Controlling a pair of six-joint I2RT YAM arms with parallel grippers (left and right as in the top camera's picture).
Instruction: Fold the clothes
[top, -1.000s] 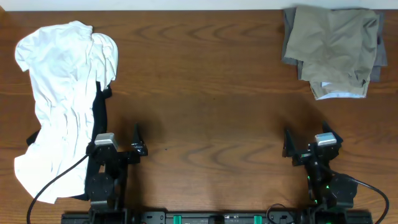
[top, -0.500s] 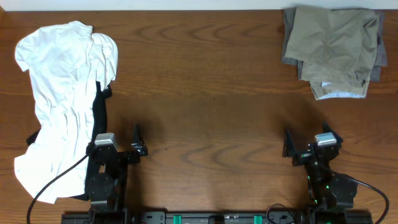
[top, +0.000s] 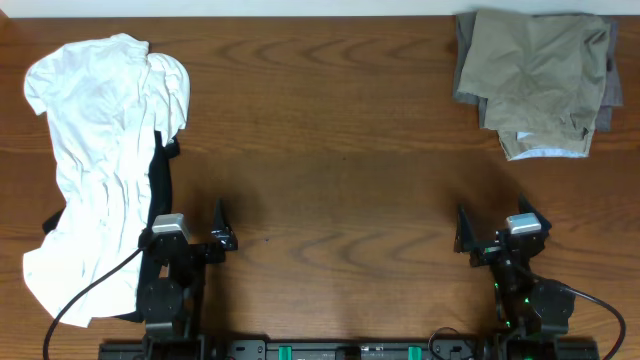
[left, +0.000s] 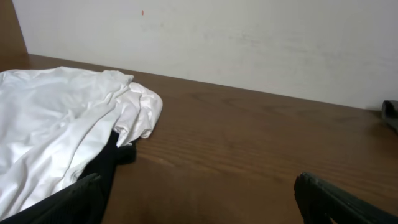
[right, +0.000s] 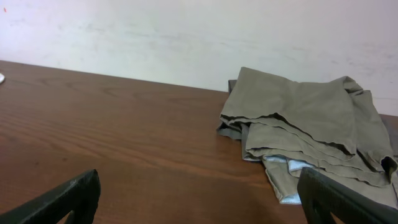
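Observation:
The khaki shorts (top: 538, 75) lie folded in a wrinkled stack at the table's far right corner, pale blue lining showing at the near edge. They also show in the right wrist view (right: 305, 134). A darker grey garment (top: 610, 95) lies under them. My left gripper (top: 222, 228) is open and empty near the front left. My right gripper (top: 490, 235) is open and empty near the front right, well short of the shorts.
A white T-shirt (top: 100, 150) lies spread along the left side over a black garment (top: 165, 165); both show in the left wrist view (left: 56, 130). A pale wall (right: 199, 37) stands behind the table's far edge.

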